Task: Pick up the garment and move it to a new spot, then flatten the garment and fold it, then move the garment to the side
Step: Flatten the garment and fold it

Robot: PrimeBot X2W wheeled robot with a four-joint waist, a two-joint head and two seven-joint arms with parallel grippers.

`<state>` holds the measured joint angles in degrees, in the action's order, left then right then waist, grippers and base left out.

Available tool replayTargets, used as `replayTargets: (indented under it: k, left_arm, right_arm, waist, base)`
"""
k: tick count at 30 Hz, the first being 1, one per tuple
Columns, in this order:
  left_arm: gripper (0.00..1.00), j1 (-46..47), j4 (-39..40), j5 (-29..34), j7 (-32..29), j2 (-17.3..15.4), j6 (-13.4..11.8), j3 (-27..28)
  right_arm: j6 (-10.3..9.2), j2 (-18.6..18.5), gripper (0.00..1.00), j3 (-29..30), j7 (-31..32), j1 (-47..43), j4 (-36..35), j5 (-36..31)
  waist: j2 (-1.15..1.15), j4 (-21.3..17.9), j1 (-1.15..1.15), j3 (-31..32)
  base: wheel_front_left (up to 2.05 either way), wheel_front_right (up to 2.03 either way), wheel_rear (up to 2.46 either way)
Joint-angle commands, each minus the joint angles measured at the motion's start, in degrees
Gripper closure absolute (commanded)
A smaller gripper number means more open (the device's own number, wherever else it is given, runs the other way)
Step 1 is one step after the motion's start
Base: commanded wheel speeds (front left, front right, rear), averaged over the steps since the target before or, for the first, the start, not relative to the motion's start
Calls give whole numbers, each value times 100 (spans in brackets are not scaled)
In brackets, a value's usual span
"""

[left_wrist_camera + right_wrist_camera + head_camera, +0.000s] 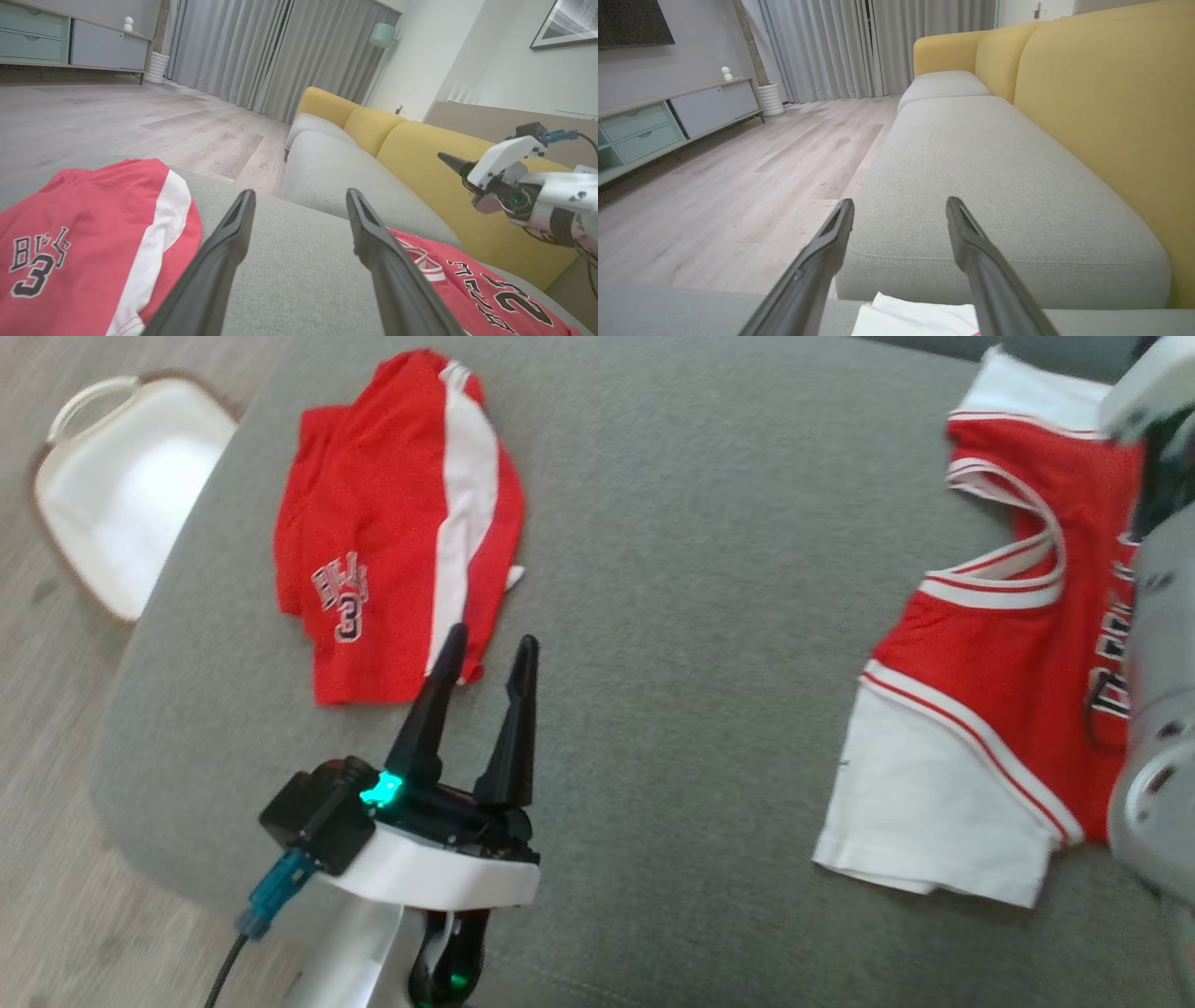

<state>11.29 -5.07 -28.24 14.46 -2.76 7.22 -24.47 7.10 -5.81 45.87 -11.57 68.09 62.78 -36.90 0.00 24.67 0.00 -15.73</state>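
Note:
Two red garments lie on the grey cushion (672,523). Folded red shorts (392,541) with a white stripe and the number 3 rest at the left, also seen as shorts (84,242) in the left wrist view. A red-and-white jersey (990,663) lies spread at the right, its lettering showing in the left wrist view (472,284). My left gripper (493,637) is open and empty, just below the shorts' lower edge, its fingers (224,252) parted over bare cushion. My right gripper (900,201) stands open above the jersey's white edge (915,319), holding nothing. The right forearm (1158,709) covers part of the jersey.
A white basket (121,495) sits on the wooden floor (47,709) past the cushion's left end. A yellow sofa back (1111,93) runs along the far side, with another grey seat cushion (971,177) ahead. Bare cushion lies between the two garments.

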Motion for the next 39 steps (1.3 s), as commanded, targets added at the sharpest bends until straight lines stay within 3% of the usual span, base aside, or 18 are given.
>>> replayTargets:
  k: [1, 6, 12, 16, 20, 28, 35, 39]
  left_arm:
    - [0, 15, 218, 55, 54, -11, -24, 268]
    - [0, -90, 234, 158, 54, -11, -39, 399]
    - [0, -312, 249, 242, 54, -11, -69, 603]
    - [0, -490, 241, 274, 54, -11, -93, 677]
    - [0, -625, 197, 275, 54, -11, -156, 668]
    - [0, -604, -58, 345, 54, -11, -260, 600]
    - [0, -291, -430, 460, 54, -11, -292, 413]
    - [0, 149, -1017, 676, 1, -11, -368, 148]
  right_arm:
    - [39, 140, 0, -271, -192, 14, -2, -45]
    - [39, 211, 0, -723, -332, -393, 197, 112]
    - [39, 288, 0, -2155, -340, -1474, -528, 1512]
    - [39, 291, 0, -3297, -341, -2738, -1520, 2814]
    - [39, 291, 0, -3939, -341, -4183, -2697, 3629]
    - [39, 292, 0, -4261, -342, -5964, -4133, 4510]
    - [39, 292, 0, -4515, -189, -6350, -4802, 4613]
    - [39, 292, 0, -4513, -70, -6365, -5091, 4573]
  waist:
    - [0, -261, 0, 229]
    - [0, -649, 0, 546]
    - [0, -1248, 0, 1063]
    - [0, -1603, 0, 1403]
    - [0, -1922, 0, 1645]
    - [0, -2450, 0, 1657]
    - [0, -2886, 0, 1479]
    - [0, -3135, 0, 1265]
  base:
    - [0, 0, 0]
    - [0, 0, 0]
    - [0, 0, 0]
    - [0, 0, 0]
    - [0, 0, 0]
    - [0, 0, 0]
    - [0, 0, 0]
    - [0, 0, 0]
